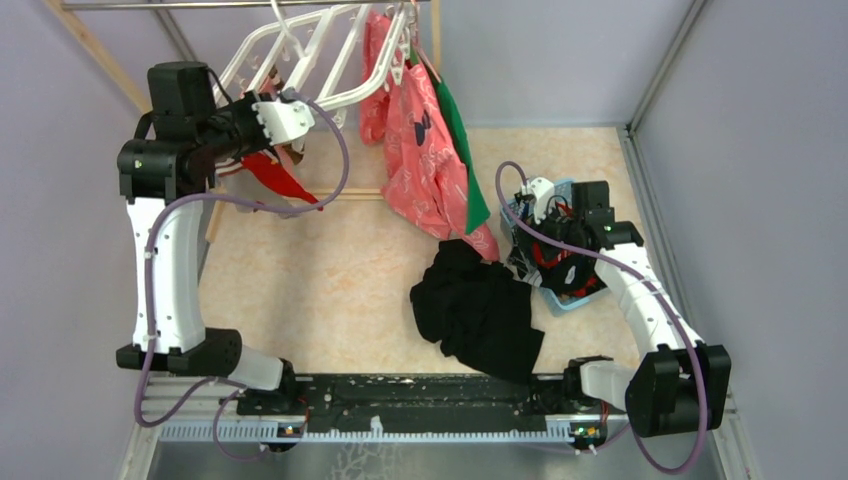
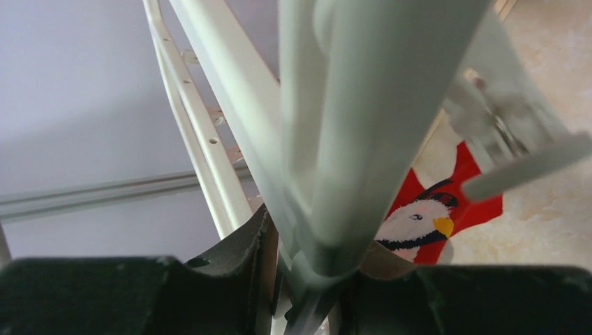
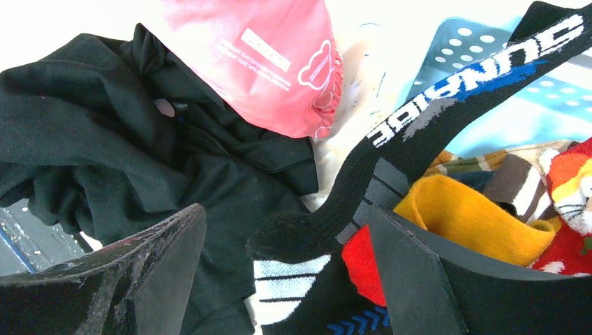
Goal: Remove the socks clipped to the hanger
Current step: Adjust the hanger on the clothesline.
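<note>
Left arm: reared up over the table's far-left corner; left gripper (image 2: 314, 269) straddles a hanger (image 2: 377, 105) bar and clamps it.
Right arm: folded low by the right edge; right gripper (image 3: 285, 213) gapes over the basket socks (image 3: 468, 216).
Red sock (image 1: 285, 180): hangs off the hanger.

**Two white-and-black arms, lilac cabling**

On my overhead feed the left arm (image 1: 168, 270) has smooth white shell links between chunky black joint housings, and its black base sits at seven o'clock. The right arm (image 1: 640, 295), based at five o'clock, is built the same way. A lilac cable (image 1: 335, 150) runs in loose loops along each arm. Through the wrist cameras I see the left fingers (image 2: 84, 293) as matte black blocks with brownish inner faces. The right fingers (image 3: 132, 272) are dark, grainy, wedge-shaped plates.
</note>
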Robot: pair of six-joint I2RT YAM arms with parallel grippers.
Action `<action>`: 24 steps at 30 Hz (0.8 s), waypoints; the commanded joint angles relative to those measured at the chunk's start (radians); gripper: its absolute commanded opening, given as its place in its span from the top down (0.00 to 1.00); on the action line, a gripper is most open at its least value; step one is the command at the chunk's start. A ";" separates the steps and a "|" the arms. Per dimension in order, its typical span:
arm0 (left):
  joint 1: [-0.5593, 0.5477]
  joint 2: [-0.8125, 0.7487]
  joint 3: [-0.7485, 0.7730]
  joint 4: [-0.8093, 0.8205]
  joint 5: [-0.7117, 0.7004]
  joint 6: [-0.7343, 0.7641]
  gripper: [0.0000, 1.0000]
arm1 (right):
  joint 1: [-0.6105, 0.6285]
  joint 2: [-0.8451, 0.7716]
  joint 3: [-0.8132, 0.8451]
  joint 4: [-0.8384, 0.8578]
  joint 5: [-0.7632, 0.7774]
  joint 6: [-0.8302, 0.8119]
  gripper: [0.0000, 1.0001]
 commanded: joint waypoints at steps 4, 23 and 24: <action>0.025 -0.025 -0.017 -0.080 -0.126 0.046 0.71 | -0.001 0.003 -0.001 0.026 -0.023 -0.020 0.14; 0.031 -0.090 -0.110 0.007 -0.192 -0.005 0.80 | 0.004 0.027 0.018 0.025 -0.042 -0.006 0.14; 0.030 -0.093 -0.126 0.013 -0.184 -0.019 0.80 | 0.006 0.028 0.018 0.025 -0.040 -0.006 0.14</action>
